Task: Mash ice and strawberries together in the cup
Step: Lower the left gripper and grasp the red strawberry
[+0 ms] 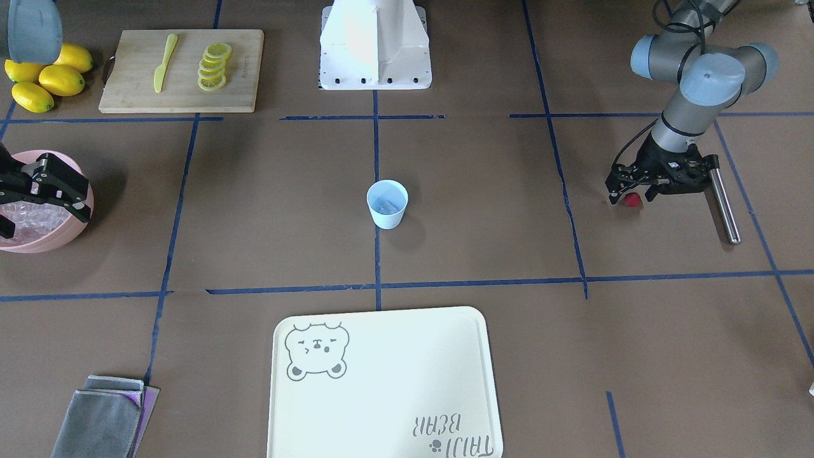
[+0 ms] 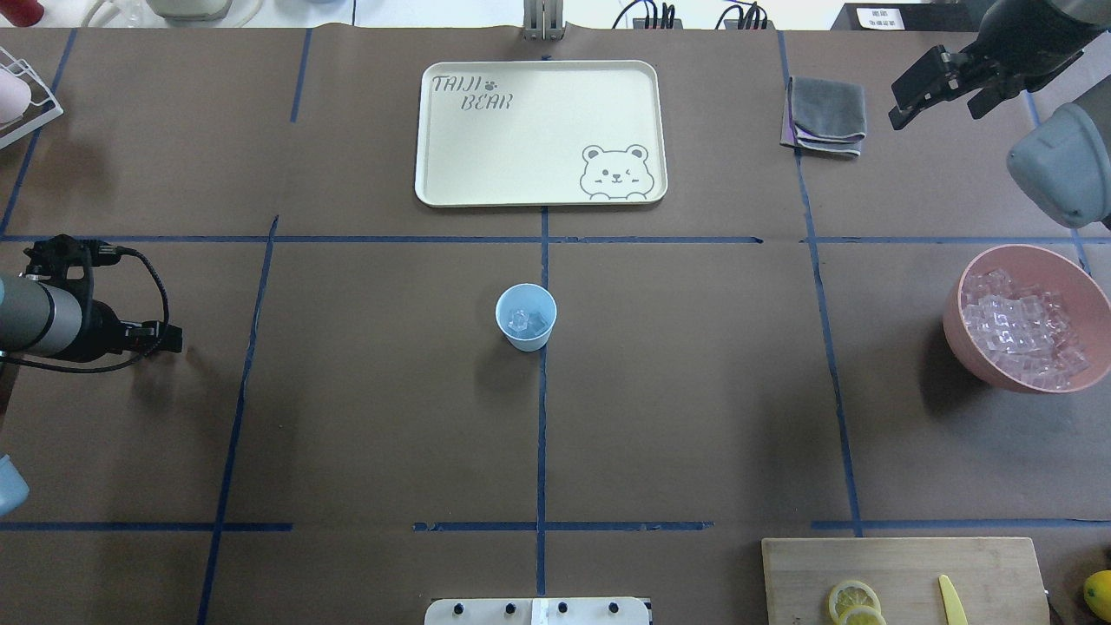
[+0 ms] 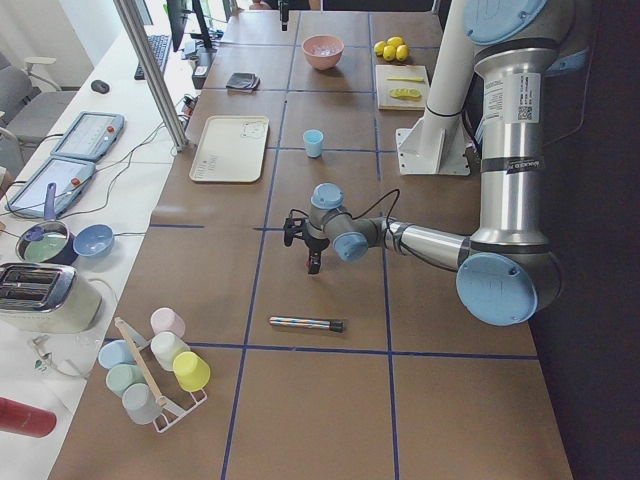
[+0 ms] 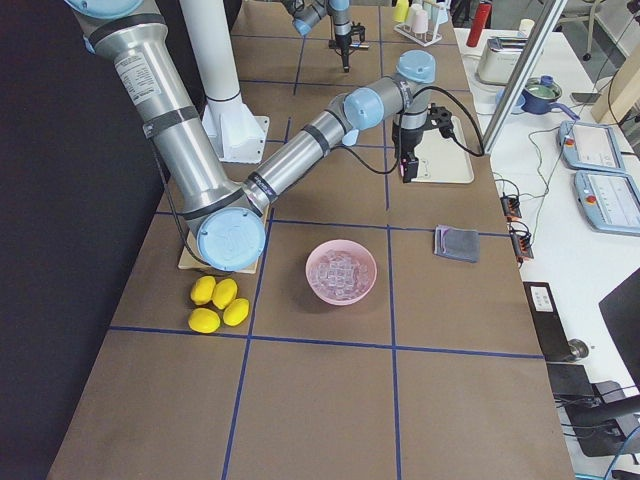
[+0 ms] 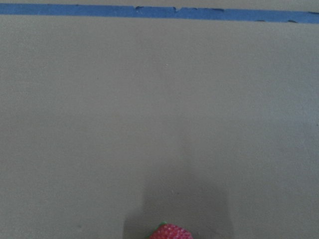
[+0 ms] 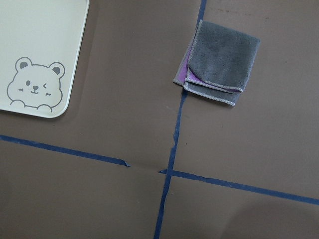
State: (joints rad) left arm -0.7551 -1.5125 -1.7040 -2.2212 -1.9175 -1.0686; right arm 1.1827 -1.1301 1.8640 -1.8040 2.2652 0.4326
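Your left end effector [image 1: 631, 196] open astride a glossy red strawberry [image 1: 632, 200], pale blue plastic cup [image 1: 386, 205] of clear ice cubes [image 2: 525, 321] at its 3 o'clock overhead, right end effector [image 2: 934, 116] open

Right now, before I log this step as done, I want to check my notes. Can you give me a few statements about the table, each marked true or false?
The cup holds ice. True.
The strawberry sits in the cup. False: it is at the tips of the left claw, far from the cup.
A metal rod lies on the table near the left claw. True.
The pink bowl has nothing in it. False: it is full of ice.
The lemon slices lie in that bowl. False: they are on the wooden board.
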